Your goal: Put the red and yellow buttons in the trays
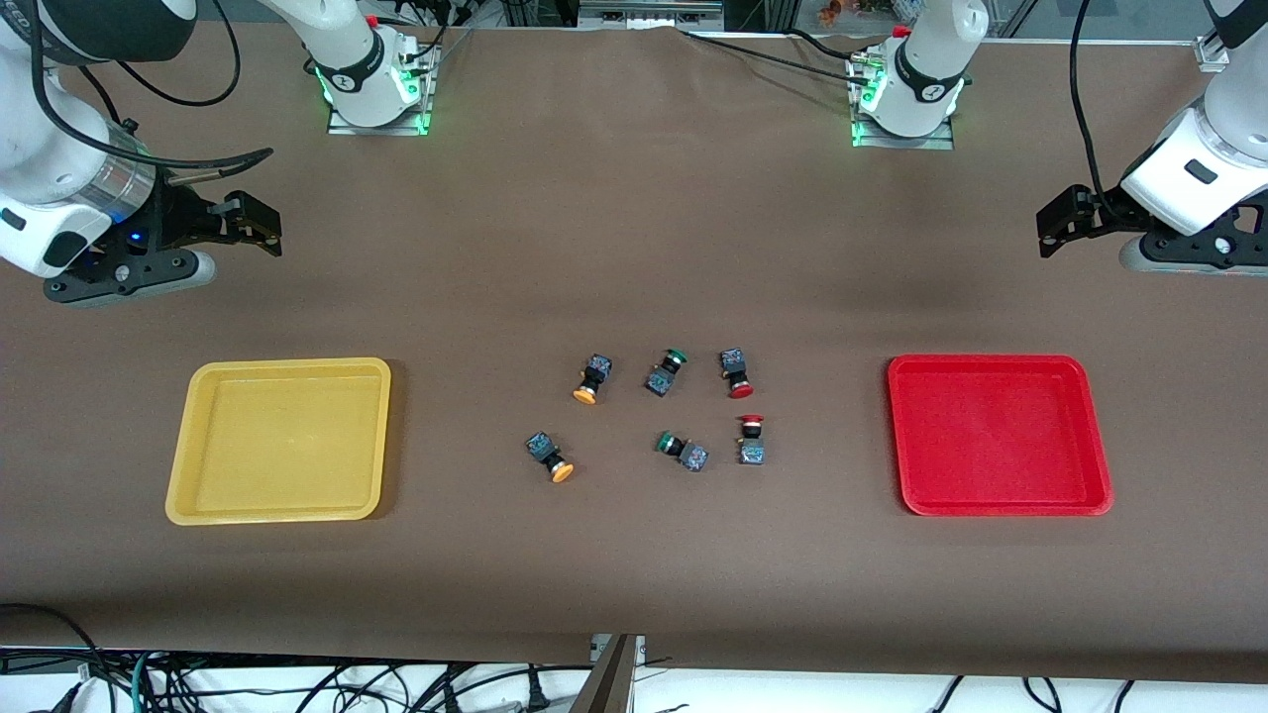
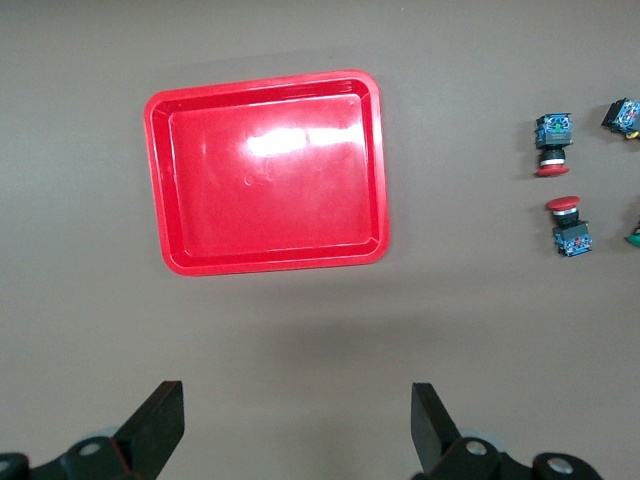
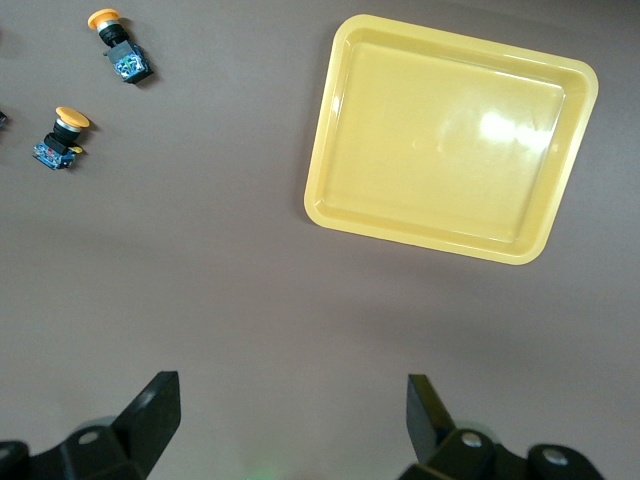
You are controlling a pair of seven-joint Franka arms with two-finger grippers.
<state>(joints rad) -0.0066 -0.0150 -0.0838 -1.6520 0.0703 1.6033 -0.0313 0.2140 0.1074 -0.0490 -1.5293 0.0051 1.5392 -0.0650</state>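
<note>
Both trays, yellow tray (image 1: 280,441) and red tray (image 1: 999,435), hold nothing.
Red and yellow buttons (image 1: 561,469) lie between them; left gripper (image 2: 296,420) and right gripper (image 3: 290,415) hover spread, well apart from the buttons.

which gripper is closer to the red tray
Left. The left gripper hangs over bare table by the red tray; the right gripper is up at the yellow tray's end.
</note>
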